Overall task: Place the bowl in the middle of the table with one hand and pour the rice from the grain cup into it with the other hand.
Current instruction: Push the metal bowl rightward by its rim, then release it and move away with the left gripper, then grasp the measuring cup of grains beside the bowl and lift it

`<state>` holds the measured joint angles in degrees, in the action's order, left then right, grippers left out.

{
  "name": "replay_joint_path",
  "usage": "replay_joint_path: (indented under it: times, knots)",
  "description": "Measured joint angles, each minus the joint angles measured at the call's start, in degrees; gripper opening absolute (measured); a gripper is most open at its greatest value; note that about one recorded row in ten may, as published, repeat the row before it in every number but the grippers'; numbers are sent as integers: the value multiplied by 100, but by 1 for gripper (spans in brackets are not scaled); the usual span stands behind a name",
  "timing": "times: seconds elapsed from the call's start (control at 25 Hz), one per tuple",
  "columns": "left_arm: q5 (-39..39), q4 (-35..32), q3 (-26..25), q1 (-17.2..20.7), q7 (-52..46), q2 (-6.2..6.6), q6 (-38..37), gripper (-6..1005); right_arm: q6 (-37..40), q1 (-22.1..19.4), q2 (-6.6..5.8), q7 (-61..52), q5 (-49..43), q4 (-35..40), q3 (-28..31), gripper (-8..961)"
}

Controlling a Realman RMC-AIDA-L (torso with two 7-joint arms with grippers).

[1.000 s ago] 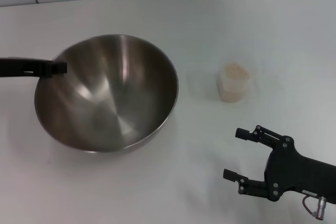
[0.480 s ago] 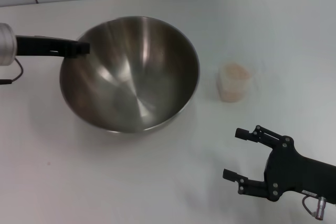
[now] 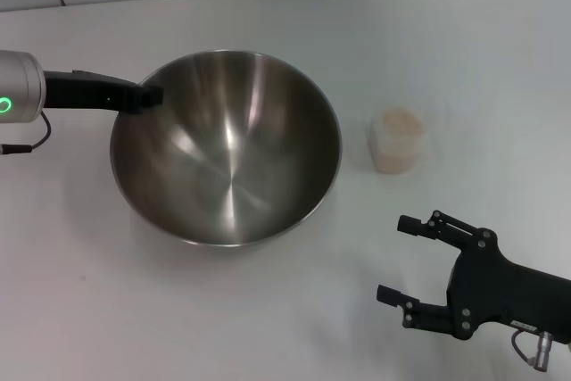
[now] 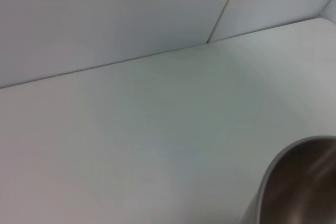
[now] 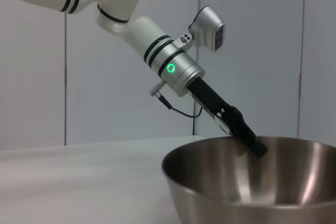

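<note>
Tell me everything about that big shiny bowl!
The bowl is big, round, silvery metal with a brushed, shiny inside, and it is empty. It sits upright on the white table, left of the little cup of rice. The left claw grips its rim on the robot's left side. Nothing else touches it.

We count one steel bowl [image 3: 227, 149] and one clear grain cup [image 3: 398, 141] holding a single heap of rice [image 3: 399, 120], all on one white bench [image 3: 268, 310], plus two black claws, left claw [image 3: 147, 95] and right claw [image 3: 401, 260].
</note>
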<state>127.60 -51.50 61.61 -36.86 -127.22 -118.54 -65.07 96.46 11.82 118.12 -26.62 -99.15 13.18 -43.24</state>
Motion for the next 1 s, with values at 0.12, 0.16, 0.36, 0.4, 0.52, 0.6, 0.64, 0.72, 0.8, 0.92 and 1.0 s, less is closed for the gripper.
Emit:
replay_joint_path:
  times: [0.12,0.16,0.36,0.4,0.52,0.6,0.64,0.72,0.8,0.92,1.0]
  knots:
    - [-24,-211,51,97,95,-9,-28,48,-16,3,0,0,-1,0,0,825]
    - [-53,-346,107,156,119,-12,-51,49,-21,3,0,0,-1,0,0,825]
    - [-377,-1470,483,721,376,0,-295,253,-38,-11,11,-36,32,-5,90,824]
    - [-528,-1828,509,904,542,1,-469,292,-38,-22,14,-84,35,-18,195,824]
    - [-1101,-2723,487,1501,1217,21,-1175,410,-41,-83,43,-186,37,-79,773,825]
    - [-1566,-3176,427,1912,1800,34,-1720,489,-81,-158,80,-190,37,-107,1231,826]
    - [-1765,-3349,400,2100,2062,37,-1945,516,-159,-194,101,-181,37,-147,1555,826]
    - [-1900,-3531,374,2396,2388,40,-2204,571,-426,-213,118,-161,37,-307,2232,825]
    - [-1909,-3577,371,2622,2609,40,-2322,625,-805,-171,118,-160,38,-491,2817,825]
    - [-1906,-3513,371,2871,2949,19,-2329,707,-1333,-33,120,-160,37,-571,3105,825]
    - [-1924,-3432,371,2952,3119,3,-2289,710,-1631,92,135,-151,38,-591,3110,825]
